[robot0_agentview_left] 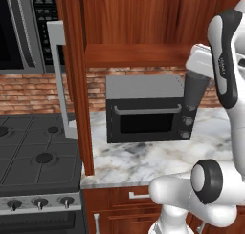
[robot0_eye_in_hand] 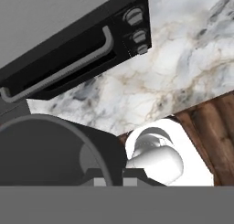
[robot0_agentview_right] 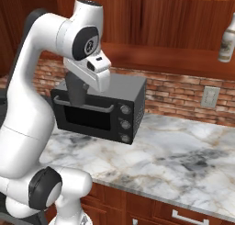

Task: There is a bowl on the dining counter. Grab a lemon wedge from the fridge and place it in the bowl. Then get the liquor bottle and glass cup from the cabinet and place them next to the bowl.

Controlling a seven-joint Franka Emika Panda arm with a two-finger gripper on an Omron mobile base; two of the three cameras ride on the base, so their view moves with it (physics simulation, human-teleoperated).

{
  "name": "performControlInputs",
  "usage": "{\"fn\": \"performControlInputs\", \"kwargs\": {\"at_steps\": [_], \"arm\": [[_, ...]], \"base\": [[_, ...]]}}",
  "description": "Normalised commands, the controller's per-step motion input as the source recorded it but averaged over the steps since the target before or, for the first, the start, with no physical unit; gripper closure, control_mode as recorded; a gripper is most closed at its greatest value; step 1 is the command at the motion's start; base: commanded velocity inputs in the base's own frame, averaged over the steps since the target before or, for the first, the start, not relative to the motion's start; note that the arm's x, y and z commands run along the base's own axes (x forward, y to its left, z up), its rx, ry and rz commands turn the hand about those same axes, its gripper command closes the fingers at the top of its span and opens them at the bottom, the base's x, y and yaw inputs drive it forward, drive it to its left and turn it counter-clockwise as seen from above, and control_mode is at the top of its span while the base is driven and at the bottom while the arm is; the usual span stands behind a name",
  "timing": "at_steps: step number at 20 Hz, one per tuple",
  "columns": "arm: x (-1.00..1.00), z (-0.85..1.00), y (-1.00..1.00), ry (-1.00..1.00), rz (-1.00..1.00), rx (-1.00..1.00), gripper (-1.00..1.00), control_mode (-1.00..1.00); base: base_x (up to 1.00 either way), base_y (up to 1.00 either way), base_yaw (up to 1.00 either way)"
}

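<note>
My gripper [robot0_agentview_left: 195, 79] is shut on the glass cup [robot0_agentview_left: 193, 92], a plain dark grey tumbler that hangs in the air in front of the toaster oven. From the other side the glass cup [robot0_agentview_right: 75, 92] shows below the white hand, and my gripper [robot0_agentview_right: 77, 79] clasps its top. In the hand view the glass cup [robot0_eye_in_hand: 45, 150] is a large dark round shape close to the camera. The liquor bottle [robot0_agentview_right: 226, 38], pale with a narrow neck, stands on the cabinet shelf [robot0_agentview_right: 183, 59] at the far right. The cabinet [robot0_agentview_left: 134, 54] is open, its brown door [robot0_agentview_left: 58, 75] swung out to the left.
A black toaster oven [robot0_agentview_left: 143, 109] sits on the marble counter [robot0_agentview_left: 143, 161] under the cabinet. A stove [robot0_agentview_left: 38, 161] lies to the left, with a microwave [robot0_agentview_left: 19, 27] above it. A brick wall with an outlet [robot0_agentview_right: 210, 97] backs the counter. Wooden drawers [robot0_agentview_right: 183, 215] front it.
</note>
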Motion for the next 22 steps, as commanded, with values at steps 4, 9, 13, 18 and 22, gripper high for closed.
{"fn": "performControlInputs", "kwargs": {"at_steps": [4,9,13,18,22], "arm": [[0.00,-0.24,0.00,0.02,0.00,0.00,1.00,-1.00],[-0.01,-0.02,0.00,0.00,0.00,0.00,1.00,1.00],[0.00,0.00,0.00,0.00,0.00,0.00,1.00,1.00],[0.00,0.00,0.00,0.00,0.00,0.00,1.00,1.00],[0.00,0.00,0.00,0.00,0.00,0.00,1.00,1.00]], "base": [[0.00,0.00,0.00],[-0.33,0.00,0.00],[-1.00,-0.13,-0.04],[-1.00,-0.40,-0.26],[-0.97,-0.31,-0.50]]}}
